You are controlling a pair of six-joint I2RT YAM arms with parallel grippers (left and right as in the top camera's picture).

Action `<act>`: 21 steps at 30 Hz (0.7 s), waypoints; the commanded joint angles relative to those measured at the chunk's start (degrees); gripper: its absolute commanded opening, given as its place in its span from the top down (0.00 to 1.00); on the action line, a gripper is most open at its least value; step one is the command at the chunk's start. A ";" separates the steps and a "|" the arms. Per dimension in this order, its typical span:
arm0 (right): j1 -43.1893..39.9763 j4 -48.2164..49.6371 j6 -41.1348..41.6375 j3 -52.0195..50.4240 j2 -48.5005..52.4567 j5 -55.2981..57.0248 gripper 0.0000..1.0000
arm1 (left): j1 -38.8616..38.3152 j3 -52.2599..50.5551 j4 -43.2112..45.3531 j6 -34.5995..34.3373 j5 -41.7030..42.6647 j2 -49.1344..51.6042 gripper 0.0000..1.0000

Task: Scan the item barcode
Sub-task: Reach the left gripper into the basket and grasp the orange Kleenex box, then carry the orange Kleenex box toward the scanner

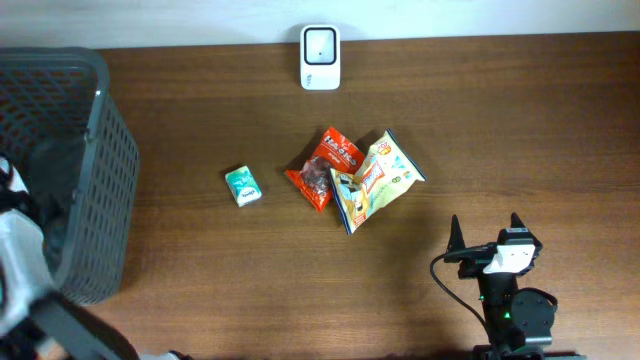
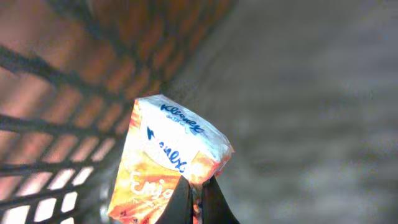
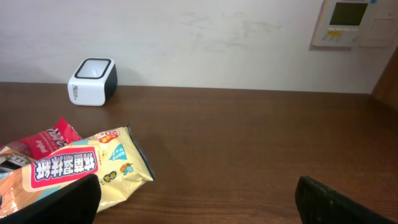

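My left gripper (image 2: 198,202) is pinched shut on a corner of the orange-and-white soft Kleenex tissue pack (image 2: 165,155) inside the dark grey mesh basket (image 1: 100,150). I reckon so thin a hold could slip if the pack catches the basket wall. My right gripper (image 1: 486,232) waits open, and the red snack bag (image 1: 322,168) and yellow snack bag (image 1: 378,180) lie short of the white box-shaped scanner (image 1: 320,57).

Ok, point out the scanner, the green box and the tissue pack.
scanner (image 1: 320,57): overhead view, middle of its white top face.
green box (image 1: 242,186): overhead view, centre of its top side.
tissue pack (image 2: 165,152): left wrist view, middle of its printed wrapper.
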 commanded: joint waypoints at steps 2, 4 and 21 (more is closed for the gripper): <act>-0.37 -0.15 -0.09 -0.52 -0.44 0.52 0.02 | -1.05 1.97 0.24 -7.41 23.17 -16.59 1.00; -0.37 -0.17 -0.09 -0.52 -0.44 0.50 0.01 | -1.27 1.95 1.60 -7.65 30.45 -22.14 1.00; -0.37 -0.15 -0.09 -0.52 -0.44 0.52 0.01 | -38.66 1.88 -9.05 -9.68 35.91 -38.93 1.00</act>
